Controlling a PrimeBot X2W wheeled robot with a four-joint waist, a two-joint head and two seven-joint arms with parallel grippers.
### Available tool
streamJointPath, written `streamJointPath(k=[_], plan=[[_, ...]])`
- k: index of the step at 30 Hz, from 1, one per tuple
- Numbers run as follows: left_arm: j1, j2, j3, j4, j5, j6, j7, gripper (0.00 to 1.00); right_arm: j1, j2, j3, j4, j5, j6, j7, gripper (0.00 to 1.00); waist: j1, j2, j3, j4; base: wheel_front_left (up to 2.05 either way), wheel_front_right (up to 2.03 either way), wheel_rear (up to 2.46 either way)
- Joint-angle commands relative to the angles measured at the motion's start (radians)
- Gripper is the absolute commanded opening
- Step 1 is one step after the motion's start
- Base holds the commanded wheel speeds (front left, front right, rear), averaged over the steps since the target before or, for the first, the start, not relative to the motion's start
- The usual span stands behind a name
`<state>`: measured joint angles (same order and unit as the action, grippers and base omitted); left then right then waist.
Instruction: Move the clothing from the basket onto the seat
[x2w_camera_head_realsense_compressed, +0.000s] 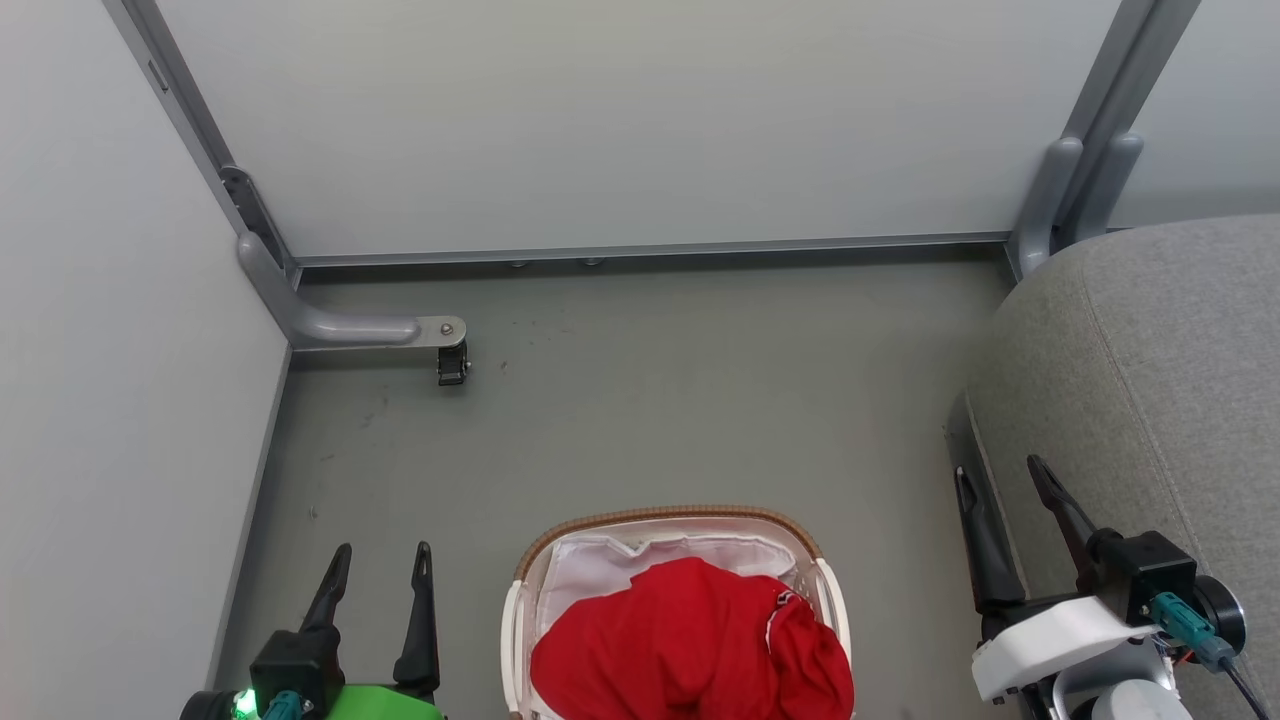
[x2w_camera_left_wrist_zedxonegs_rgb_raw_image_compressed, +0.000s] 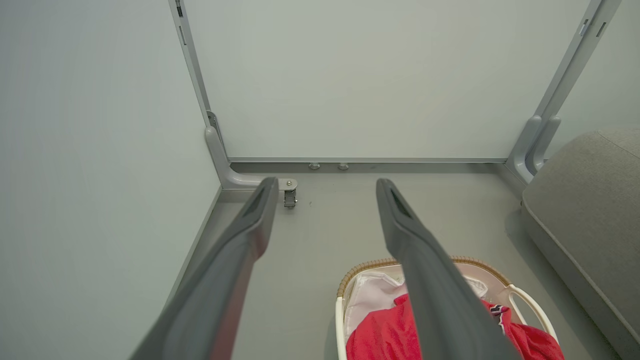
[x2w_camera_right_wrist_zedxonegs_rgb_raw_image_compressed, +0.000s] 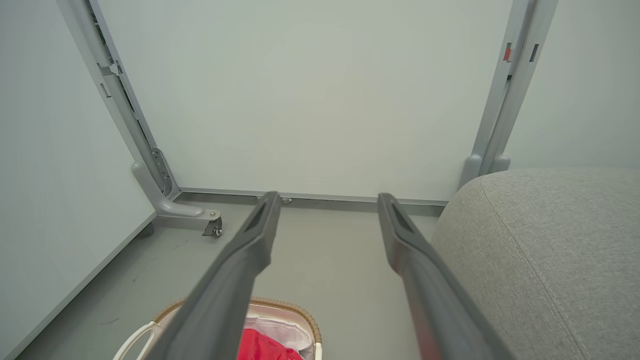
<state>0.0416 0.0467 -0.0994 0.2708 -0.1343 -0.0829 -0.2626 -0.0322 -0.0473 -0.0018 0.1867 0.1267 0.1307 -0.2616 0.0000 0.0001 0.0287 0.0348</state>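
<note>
At the near left, the left gripper (x2w_camera_head_realsense_compressed: 384, 548) is seen with its two dark fingers spread apart and nothing held between them. It is poised over the floor (x2w_camera_head_realsense_compressed: 650, 400), to the left of the basket (x2w_camera_head_realsense_compressed: 670, 515). At the near right, the right gripper (x2w_camera_head_realsense_compressed: 998, 466) is likewise spread wide and empty, and it is seen against the left edge of the seat (x2w_camera_head_realsense_compressed: 1150, 380).

Between the two grippers, the basket is set on the floor in the near middle. The clothing (x2w_camera_head_realsense_compressed: 690, 640) is heaped inside it as a bright red mound, with a strip of white trim shown on its right side. The white liner (x2w_camera_head_realsense_compressed: 600, 570) is exposed at the far end of the basket, behind the mound.

The seat is placed to the right and stretches from near to far. It is kept apart from the basket by a strip of bare floor.

Farther off at the left, a small caster (x2w_camera_head_realsense_compressed: 452, 365) is fixed under a grey bracket. The space is closed at the far side by a pale panel (x2w_camera_head_realsense_compressed: 600, 120), which is framed by grey posts.
</note>
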Motion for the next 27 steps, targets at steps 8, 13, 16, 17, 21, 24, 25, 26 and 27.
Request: streamJointPath(k=[8,13,16,17,21,24,25,26,27], plan=[[0.013,0.007,-0.001,-0.005,-0.013,0.004,-0.003,1.0,0.007,-0.006,-0.001,-0.004,0.002,0.0,-0.005,1.0,0.0,-0.0001,0.005,-0.001,0.0,0.0,0.0],[-0.014,0.007,-0.015,-0.018,0.003,0.002,-0.002,1.0,-0.009,-0.006,-0.015,-0.014,-0.001,0.0,-0.005,1.0,0.0,-0.0001,0.039,-0.007,0.0,0.0,0.0],[-0.051,0.007,-0.034,-0.027,0.022,-0.005,-0.002,1.0,-0.028,-0.006,-0.037,-0.02,-0.01,0.0,-0.005,1.0,0.0,-0.0001,0.081,-0.011,0.0,0.0,0.0],[-0.063,0.006,-0.043,-0.028,0.031,-0.007,-0.002,1.0,-0.037,-0.006,-0.047,-0.022,-0.013,0.0,-0.005,1.0,0.0,-0.0001,0.098,-0.013,0.0,0.0,0.0],[-0.134,0.006,-0.082,-0.019,0.055,-0.015,-0.002,1.0,-0.079,-0.005,-0.078,-0.037,-0.027,0.0,-0.005,1.0,0.0,-0.0001,0.179,-0.021,0.0,0.0,0.0],[-0.194,0.006,-0.116,0.012,0.064,-0.021,-0.002,1.0,-0.116,-0.005,-0.101,-0.051,-0.036,0.0,-0.005,1.0,0.0,-0.0001,0.249,-0.031,0.0,0.0,0.0],[-0.222,0.006,-0.129,0.033,0.065,-0.021,-0.002,1.0,-0.135,-0.005,-0.109,-0.058,-0.04,0.0,-0.005,1.0,0.0,-0.0001,0.277,-0.036,0.0,0.0,0.0],[-0.244,0.006,-0.141,0.05,0.067,-0.022,-0.002,1.0,-0.145,-0.005,-0.116,-0.063,-0.042,0.0,-0.005,1.0,0.0,-0.0001,0.298,-0.039,0.0,0.0,0.0],[-0.275,0.006,-0.157,0.075,0.07,-0.024,-0.002,1.0,-0.16,-0.005,-0.124,-0.069,-0.045,0.0,-0.005,1.0,0.0,-0.0001,0.323,-0.042,0.0,0.0,0.0]])
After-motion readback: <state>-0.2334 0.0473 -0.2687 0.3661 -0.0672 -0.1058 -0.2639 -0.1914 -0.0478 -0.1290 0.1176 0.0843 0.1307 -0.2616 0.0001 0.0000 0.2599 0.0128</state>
